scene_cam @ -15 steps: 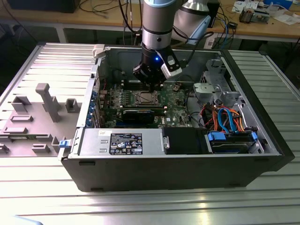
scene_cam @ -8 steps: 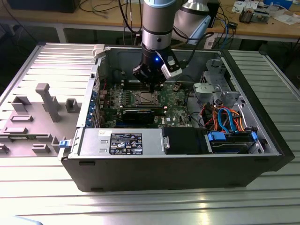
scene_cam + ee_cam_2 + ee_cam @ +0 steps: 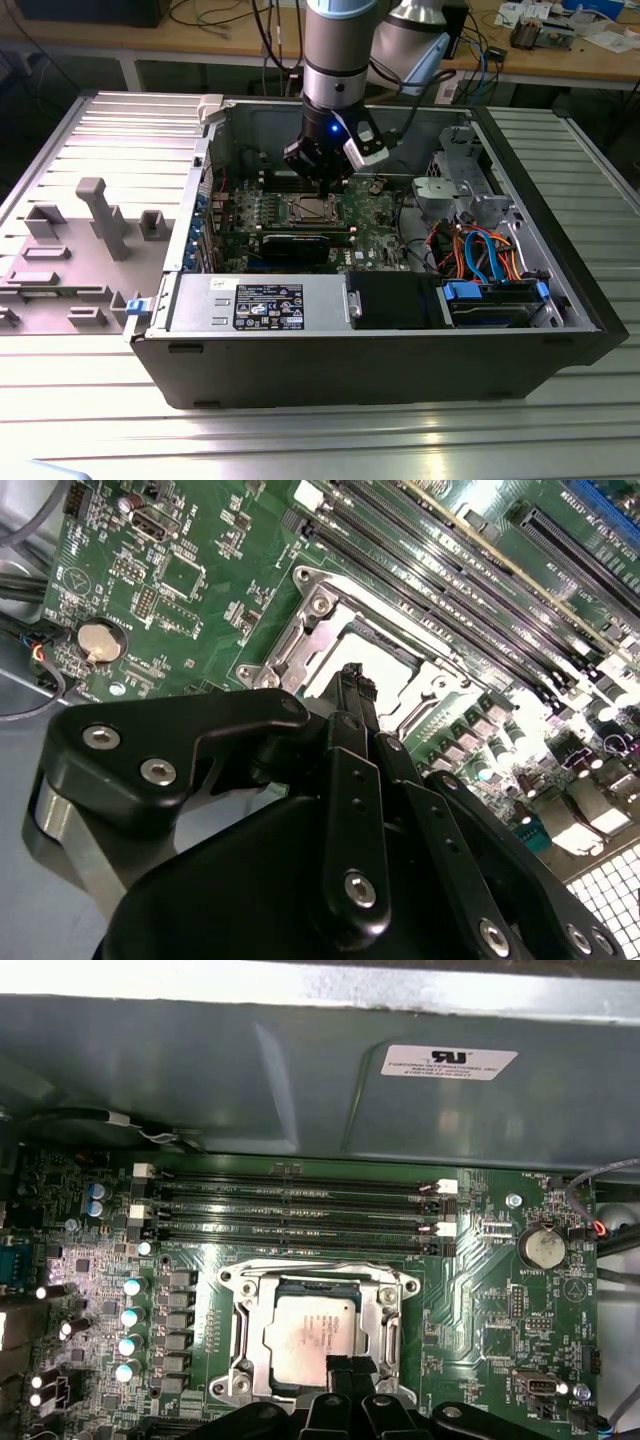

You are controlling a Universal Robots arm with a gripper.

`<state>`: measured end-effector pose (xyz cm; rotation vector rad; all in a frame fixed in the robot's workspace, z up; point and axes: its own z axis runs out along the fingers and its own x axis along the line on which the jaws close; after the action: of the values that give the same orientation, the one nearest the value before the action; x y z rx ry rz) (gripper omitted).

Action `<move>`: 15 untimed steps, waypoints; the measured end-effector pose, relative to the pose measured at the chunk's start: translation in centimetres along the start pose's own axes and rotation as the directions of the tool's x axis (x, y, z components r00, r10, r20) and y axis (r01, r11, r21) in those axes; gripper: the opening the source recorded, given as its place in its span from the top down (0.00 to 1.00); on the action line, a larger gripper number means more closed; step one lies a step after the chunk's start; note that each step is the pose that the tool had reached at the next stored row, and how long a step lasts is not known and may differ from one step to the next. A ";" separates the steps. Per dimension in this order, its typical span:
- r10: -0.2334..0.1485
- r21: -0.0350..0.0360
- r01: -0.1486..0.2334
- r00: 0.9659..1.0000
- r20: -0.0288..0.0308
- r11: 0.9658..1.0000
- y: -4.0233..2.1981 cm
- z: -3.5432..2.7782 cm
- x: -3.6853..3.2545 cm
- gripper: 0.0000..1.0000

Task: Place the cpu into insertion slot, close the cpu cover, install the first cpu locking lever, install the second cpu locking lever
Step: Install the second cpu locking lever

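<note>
The open computer case (image 3: 150, 345) lies on the ribbed metal desk (image 3: 300, 440), with the arm reaching down over its green circuit board (image 3: 480, 1290). The cpu cover (image 3: 385, 1335) is shut over the insertion slot (image 3: 245, 1335), with the cpu (image 3: 305, 1335) seated inside. The claw (image 3: 349, 1368), fingers pinched together and holding nothing, is at the cpu socket.

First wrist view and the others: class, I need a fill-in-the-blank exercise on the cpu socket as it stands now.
1. The cpu lies in the insertion slot with its silvery face turned ____.
2. The cpu cover lies ____ over the cpu, which shows through its window.
3. The hand hovers at the socket's edge, inside the open computer ____.
4. The round coin battery sits on the ____ circuit board.

Missing words: up; closed; case; green
</note>
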<state>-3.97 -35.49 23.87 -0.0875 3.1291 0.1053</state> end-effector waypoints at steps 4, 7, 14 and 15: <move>0.000 -0.013 0.000 1.000 0.001 1.000 -0.45 -0.01 0.06 0.89; 0.000 -0.013 0.000 1.000 0.001 1.000 -0.44 -0.43 0.06 0.89; 0.000 -0.021 0.000 1.000 0.001 1.000 -0.91 -0.94 0.12 0.89; 0.000 -0.026 0.000 1.000 0.001 1.000 -1.10 -0.92 0.15 0.89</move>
<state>-4.06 -36.66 24.71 -0.0872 3.1268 0.1464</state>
